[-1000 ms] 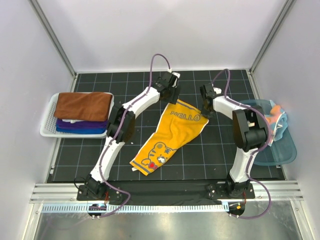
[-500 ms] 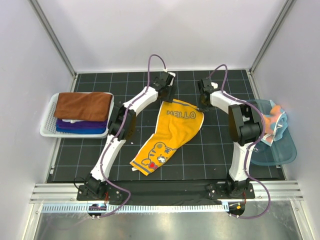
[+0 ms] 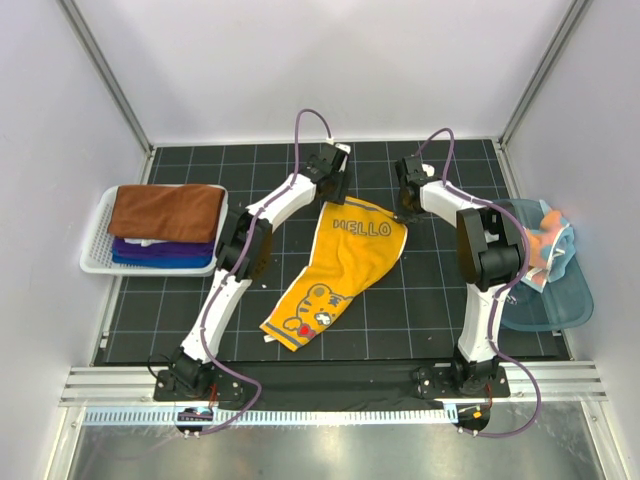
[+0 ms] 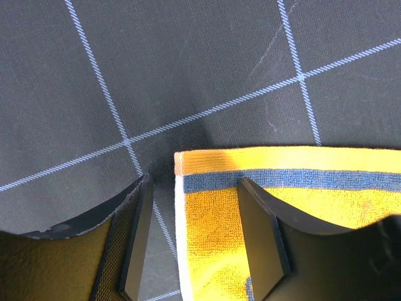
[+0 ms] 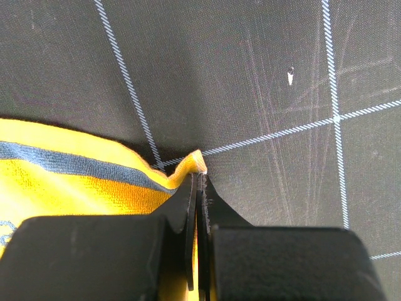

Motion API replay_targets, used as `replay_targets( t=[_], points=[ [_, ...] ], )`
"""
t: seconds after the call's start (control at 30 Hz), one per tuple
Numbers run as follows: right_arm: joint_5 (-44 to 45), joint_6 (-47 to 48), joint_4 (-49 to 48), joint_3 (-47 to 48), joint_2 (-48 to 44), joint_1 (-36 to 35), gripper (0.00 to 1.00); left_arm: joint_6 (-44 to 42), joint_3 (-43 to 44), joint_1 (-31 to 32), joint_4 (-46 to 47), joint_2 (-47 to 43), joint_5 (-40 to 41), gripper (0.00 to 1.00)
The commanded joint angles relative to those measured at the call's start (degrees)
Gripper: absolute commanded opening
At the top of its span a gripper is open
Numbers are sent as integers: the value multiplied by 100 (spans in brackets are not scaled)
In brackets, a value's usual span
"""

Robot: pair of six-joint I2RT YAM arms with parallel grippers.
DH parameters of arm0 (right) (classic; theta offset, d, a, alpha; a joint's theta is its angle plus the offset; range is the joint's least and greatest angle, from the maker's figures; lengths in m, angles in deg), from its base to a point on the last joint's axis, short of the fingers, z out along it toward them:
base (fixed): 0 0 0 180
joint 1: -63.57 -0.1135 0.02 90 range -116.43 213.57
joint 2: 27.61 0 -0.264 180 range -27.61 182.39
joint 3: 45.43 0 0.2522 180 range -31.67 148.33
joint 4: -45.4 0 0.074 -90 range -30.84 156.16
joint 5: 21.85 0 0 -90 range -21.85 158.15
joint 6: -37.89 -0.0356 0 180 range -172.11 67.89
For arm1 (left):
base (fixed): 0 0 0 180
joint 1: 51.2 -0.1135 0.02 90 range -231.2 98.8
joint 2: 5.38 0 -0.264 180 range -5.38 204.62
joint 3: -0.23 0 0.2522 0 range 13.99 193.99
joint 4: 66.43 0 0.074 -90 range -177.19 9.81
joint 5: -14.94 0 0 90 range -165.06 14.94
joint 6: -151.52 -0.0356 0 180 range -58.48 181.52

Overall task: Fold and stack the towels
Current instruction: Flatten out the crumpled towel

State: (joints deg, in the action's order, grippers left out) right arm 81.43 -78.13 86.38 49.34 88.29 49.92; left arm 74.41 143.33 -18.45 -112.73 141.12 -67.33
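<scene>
An orange-yellow towel (image 3: 335, 270) with a tiger face and "HELLO" lies spread on the dark grid mat, running from the far centre toward the near left. My left gripper (image 3: 330, 190) is open, its jaws astride the towel's far left corner (image 4: 207, 188). My right gripper (image 3: 405, 212) is shut on the towel's far right corner (image 5: 195, 160), pinched between its fingers. Folded towels, rust brown (image 3: 165, 210) on top of white and purple ones, are stacked in the white basket (image 3: 98, 245) at the left.
A teal tub (image 3: 555, 290) at the right edge of the mat holds more crumpled cloths (image 3: 552, 240). White walls and metal posts enclose the mat. A metal rail runs along the near edge by the arm bases.
Both grippers moved slightly to the left, and the towel's far end shifted with them. In the last half second almost nothing moved.
</scene>
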Motion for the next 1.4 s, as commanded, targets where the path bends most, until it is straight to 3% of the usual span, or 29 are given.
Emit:
replay_targets(
  t=[0.0,0.57,1.13,1.37],
  points=[
    [-141,36,-24,117,126,-15,1,-23,-163,-58,72,-25,71,59],
    [-176,53,-7,125,91,-15,1,74,-260,-58,116,11,-96,47],
    [-229,53,-59,46,47,-15,1,65,-260,-58,89,-51,-61,52],
    [-212,45,-85,29,38,-6,1,65,-278,-67,81,-16,18,49]
  ],
)
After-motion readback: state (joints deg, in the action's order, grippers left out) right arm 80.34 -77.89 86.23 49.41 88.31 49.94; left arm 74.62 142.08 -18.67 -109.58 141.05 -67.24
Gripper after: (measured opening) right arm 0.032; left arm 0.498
